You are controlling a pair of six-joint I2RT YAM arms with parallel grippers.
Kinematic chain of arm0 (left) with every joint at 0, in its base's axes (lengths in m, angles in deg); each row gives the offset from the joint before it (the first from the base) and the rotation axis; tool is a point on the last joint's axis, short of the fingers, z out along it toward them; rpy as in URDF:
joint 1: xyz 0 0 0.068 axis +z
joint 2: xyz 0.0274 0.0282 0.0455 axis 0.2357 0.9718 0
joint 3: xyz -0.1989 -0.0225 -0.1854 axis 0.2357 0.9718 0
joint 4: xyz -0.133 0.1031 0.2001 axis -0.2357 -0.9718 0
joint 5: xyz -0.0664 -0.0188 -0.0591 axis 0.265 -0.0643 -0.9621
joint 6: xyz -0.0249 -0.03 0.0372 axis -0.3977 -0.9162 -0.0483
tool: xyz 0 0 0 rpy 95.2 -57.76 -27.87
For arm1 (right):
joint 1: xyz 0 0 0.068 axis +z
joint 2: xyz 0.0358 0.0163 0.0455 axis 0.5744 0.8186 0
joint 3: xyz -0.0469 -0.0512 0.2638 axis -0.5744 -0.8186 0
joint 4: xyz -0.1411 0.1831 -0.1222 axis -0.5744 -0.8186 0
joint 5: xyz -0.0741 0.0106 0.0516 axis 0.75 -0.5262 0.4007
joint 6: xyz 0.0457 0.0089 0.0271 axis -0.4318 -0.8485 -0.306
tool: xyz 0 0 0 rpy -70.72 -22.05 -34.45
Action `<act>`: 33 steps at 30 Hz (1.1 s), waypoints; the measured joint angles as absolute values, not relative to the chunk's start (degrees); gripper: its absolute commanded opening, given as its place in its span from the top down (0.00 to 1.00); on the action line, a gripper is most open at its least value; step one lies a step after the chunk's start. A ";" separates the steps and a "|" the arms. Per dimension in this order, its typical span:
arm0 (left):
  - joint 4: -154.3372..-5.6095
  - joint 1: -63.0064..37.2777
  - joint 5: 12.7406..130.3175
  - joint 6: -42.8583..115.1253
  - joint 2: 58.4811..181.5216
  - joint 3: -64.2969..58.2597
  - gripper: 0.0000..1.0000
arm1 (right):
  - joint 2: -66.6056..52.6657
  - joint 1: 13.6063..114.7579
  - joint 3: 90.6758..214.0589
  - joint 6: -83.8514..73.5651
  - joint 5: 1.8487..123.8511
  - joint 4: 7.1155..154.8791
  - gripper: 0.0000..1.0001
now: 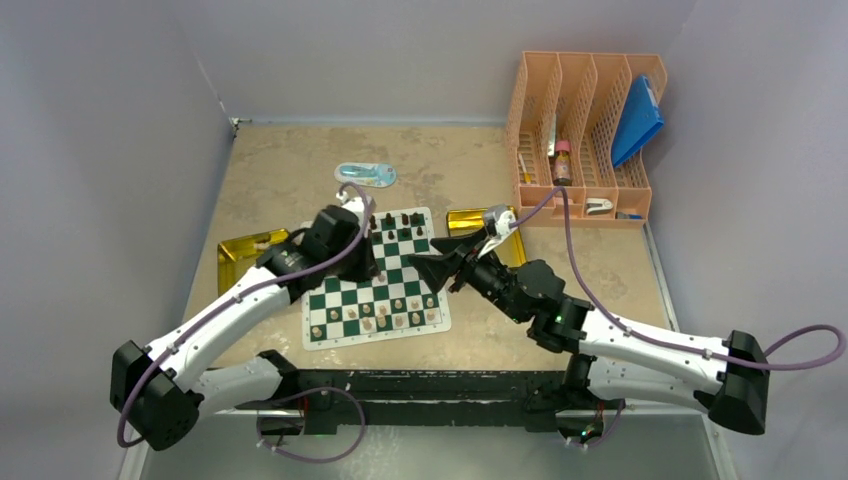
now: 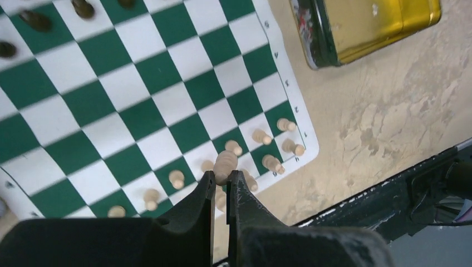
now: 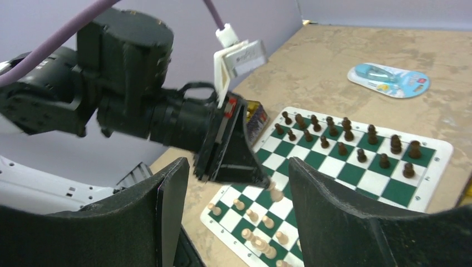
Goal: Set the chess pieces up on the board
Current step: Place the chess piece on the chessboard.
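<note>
The green-and-white board (image 1: 352, 297) lies at the table's middle. Dark pieces (image 1: 400, 225) fill its far rows and cream pieces (image 1: 385, 318) stand on its near rows. My left gripper (image 1: 374, 264) hangs over the board, shut on a cream piece (image 2: 225, 165) held above the board's middle. The right wrist view shows that gripper's fingers (image 3: 231, 153) with the cream piece (image 3: 275, 194) at their tip, above the board (image 3: 356, 167). My right gripper (image 1: 428, 272) is open and empty at the board's right edge, its fingers (image 3: 167, 206) wide apart.
Gold trays sit left (image 1: 243, 250) and right (image 1: 470, 220) of the board; the right one shows in the left wrist view (image 2: 367, 28). A blue packaged item (image 1: 365, 173) lies behind the board. An orange file organizer (image 1: 585, 135) stands at the back right.
</note>
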State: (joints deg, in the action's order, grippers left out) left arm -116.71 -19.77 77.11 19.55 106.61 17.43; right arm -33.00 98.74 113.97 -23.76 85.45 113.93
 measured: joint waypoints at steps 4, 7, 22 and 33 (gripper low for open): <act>-120.73 -26.64 83.50 10.74 106.94 18.50 1.00 | -36.17 98.74 112.17 -23.41 87.35 111.24 0.31; -124.42 -28.21 88.37 4.27 106.96 18.50 1.00 | -38.16 98.74 111.39 -23.26 88.05 110.26 0.31; -143.11 -29.41 99.14 -22.83 106.85 19.37 1.00 | -42.34 98.74 109.11 -22.67 90.61 107.57 0.30; -144.60 -29.65 99.80 -30.81 106.42 23.76 1.00 | -42.45 98.74 109.05 -22.62 91.00 107.57 0.30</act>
State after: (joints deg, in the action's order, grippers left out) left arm -144.60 -29.65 99.80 -30.81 106.42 23.76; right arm -42.45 98.74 109.05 -22.62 91.00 107.57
